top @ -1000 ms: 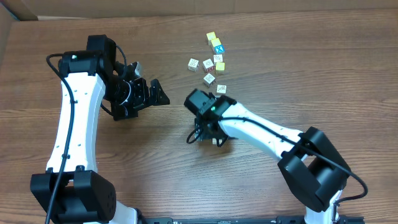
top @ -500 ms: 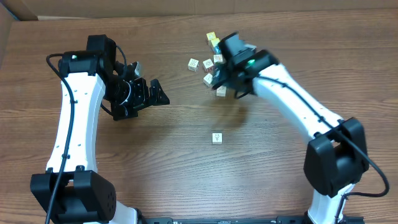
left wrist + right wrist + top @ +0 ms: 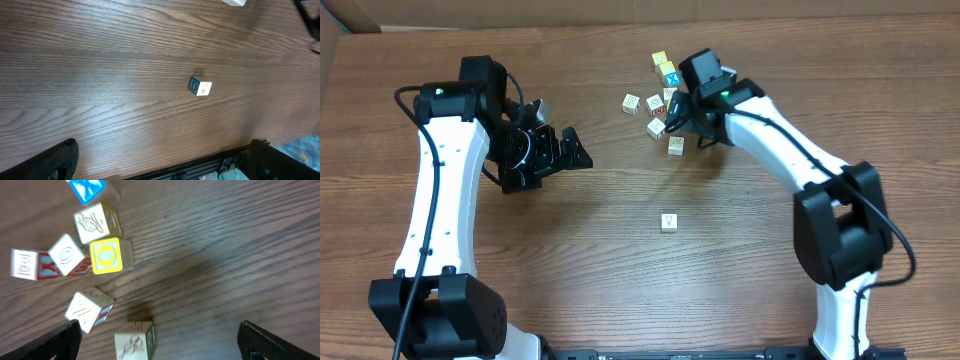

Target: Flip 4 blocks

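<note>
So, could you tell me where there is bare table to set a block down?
Bare wood lies between the left hand and the lone block, and along the near edge of the table below that block. It is crowded at the far side, where the cluster of blocks sits by the right hand.

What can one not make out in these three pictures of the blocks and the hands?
- Overhead: the marks on the clustered blocks are too small to read; the right hand hides part of the cluster.
- Right wrist: the blue-faced block is cut by the top edge, the lowest block by the bottom edge.
- Left wrist: the mark on the lone block is too small; a white thing is cut by the top edge.
</note>
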`<state>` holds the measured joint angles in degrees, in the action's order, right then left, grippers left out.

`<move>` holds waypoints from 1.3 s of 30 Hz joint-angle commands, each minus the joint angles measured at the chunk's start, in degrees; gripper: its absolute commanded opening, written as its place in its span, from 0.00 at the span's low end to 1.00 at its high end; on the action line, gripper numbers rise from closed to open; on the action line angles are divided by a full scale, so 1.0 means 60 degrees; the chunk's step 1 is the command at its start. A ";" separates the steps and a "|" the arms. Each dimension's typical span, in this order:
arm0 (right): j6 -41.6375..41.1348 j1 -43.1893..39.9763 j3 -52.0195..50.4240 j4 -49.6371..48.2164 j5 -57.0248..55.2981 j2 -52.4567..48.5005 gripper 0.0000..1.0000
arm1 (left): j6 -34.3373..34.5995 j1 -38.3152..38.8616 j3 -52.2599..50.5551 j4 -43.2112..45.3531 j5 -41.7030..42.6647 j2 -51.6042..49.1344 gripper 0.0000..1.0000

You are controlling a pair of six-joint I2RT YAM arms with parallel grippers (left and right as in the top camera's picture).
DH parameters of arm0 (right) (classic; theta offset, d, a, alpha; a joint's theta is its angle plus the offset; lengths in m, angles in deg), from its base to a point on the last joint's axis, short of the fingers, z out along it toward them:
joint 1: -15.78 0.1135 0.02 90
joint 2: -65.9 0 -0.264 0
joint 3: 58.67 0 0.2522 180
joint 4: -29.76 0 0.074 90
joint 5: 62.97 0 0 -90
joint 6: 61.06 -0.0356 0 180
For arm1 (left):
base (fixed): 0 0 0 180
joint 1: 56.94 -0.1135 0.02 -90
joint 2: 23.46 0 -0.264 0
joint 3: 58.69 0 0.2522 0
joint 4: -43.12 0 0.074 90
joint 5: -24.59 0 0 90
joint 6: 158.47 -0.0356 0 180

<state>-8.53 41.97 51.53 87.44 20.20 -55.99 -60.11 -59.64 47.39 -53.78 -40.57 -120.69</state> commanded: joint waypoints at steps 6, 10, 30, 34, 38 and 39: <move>0.0044 0.0466 0.0171 -0.0273 -0.0066 -0.0765 0.69 | -0.0109 0.0033 0.0193 -0.0022 0.0007 -0.0029 1.00; 0.0047 0.0667 0.0171 -0.0160 -0.0069 -0.0765 0.64 | -0.0109 0.0033 0.0193 -0.0022 0.0007 -0.0029 1.00; 0.1501 0.0685 0.0182 0.0488 0.0175 -0.0758 0.32 | -0.0113 0.0033 0.0193 -0.0022 0.0007 -0.0029 1.00; 0.1504 0.0674 0.0532 0.1224 0.0339 -0.0470 0.31 | -0.0113 0.0033 0.0193 -0.0022 0.0007 -0.0029 1.00; 0.1504 0.0648 0.1687 0.2830 0.0495 -0.0029 0.23 | -0.0113 0.0033 0.0193 -0.0022 0.0007 -0.0029 1.00; 0.1501 0.0652 0.1942 0.3162 0.0586 0.0025 0.23 | -0.0109 0.0033 0.0193 -0.0022 0.0007 -0.0029 1.00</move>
<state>0.26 46.15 57.65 104.47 22.32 -60.31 -60.11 -59.64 47.39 -53.80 -40.57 -120.69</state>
